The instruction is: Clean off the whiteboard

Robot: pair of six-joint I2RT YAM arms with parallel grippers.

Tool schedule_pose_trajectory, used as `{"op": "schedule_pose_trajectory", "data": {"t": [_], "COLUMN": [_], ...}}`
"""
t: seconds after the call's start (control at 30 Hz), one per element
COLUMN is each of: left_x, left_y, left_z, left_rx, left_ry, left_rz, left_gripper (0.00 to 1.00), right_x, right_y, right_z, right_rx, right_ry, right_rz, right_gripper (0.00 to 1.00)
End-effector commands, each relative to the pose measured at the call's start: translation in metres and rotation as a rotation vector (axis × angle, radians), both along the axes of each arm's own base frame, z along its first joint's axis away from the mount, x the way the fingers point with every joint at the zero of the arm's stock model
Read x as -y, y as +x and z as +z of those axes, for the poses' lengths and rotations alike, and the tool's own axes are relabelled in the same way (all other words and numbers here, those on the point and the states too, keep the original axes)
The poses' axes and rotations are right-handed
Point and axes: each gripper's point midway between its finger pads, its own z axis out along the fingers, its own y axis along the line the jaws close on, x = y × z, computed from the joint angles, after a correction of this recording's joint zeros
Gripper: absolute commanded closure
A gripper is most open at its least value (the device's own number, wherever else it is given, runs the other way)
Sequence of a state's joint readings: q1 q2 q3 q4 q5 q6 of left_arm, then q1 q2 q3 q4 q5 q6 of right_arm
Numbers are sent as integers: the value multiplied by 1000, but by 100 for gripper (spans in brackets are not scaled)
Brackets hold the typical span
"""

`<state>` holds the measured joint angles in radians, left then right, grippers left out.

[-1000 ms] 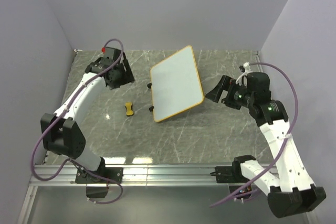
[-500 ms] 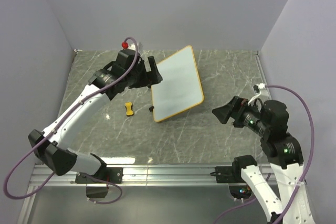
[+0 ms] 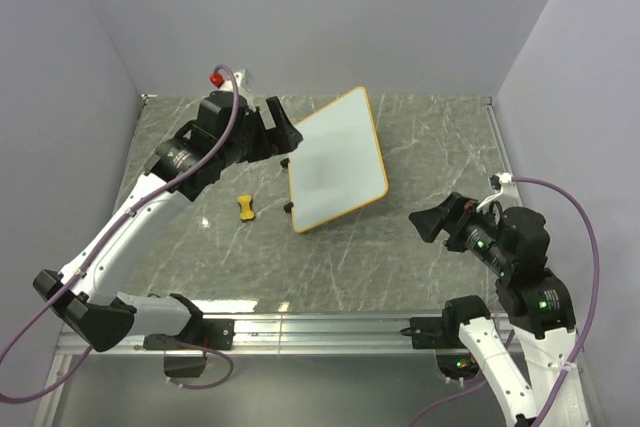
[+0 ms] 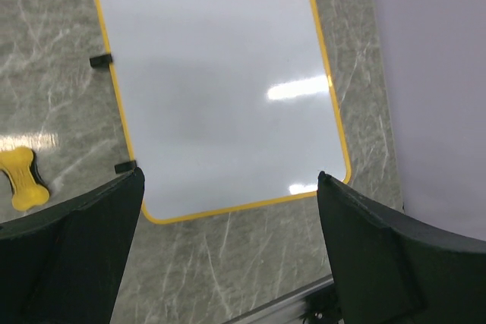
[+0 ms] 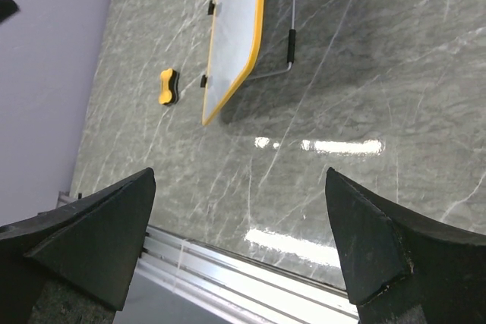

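A yellow eraser (image 3: 246, 208) lies leftmost; my left gripper (image 4: 231, 174) hangs spread by the far-left corner of the whiteboard (image 3: 337, 159), which sits centrally, propped, long axis near-left to far-right, face tilted leftward; my right gripper (image 5: 239, 174), spread, hangs well apart

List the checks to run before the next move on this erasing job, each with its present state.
1. White rectangular whiteboard with orange frame free of black marks: ok, only a faint grey shade shows.
2. Left hand open and empty: ok.
3. Right hand open and empty: ok.
4. Small yellow bone-shaped eraser lying free on the grey marbled table beside the board: ok.
5. Board steady on its wire stand: ok.
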<state>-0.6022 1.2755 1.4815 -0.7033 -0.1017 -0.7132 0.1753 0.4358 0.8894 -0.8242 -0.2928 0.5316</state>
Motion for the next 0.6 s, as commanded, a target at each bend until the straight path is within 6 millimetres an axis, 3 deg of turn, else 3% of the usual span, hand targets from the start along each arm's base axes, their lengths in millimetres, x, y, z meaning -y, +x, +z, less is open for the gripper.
{"op": "schedule_pose_trajectory", "data": {"t": [0.0,0.23,0.43,0.57], "left_x": [-7,-6,-6,-16], "left_y": [9,27,33,42], "left_z": [47,78,121,123], "left_rx": [129,180,301,312], "left_ry": [-13,1,-8,37], "left_rz": [27,69,55,112], "left_gripper": [1,1,1,1], "right_x": [1,-5,-7,-6], "right_y": [14,24,32,37], "right_z": [6,12,15,15], "right_rx": [32,37,45,47], "right_ry": [-2,-29,-56,-84], "right_rz": [-28,-3,-1,-11], "right_gripper": [0,0,0,0]}}
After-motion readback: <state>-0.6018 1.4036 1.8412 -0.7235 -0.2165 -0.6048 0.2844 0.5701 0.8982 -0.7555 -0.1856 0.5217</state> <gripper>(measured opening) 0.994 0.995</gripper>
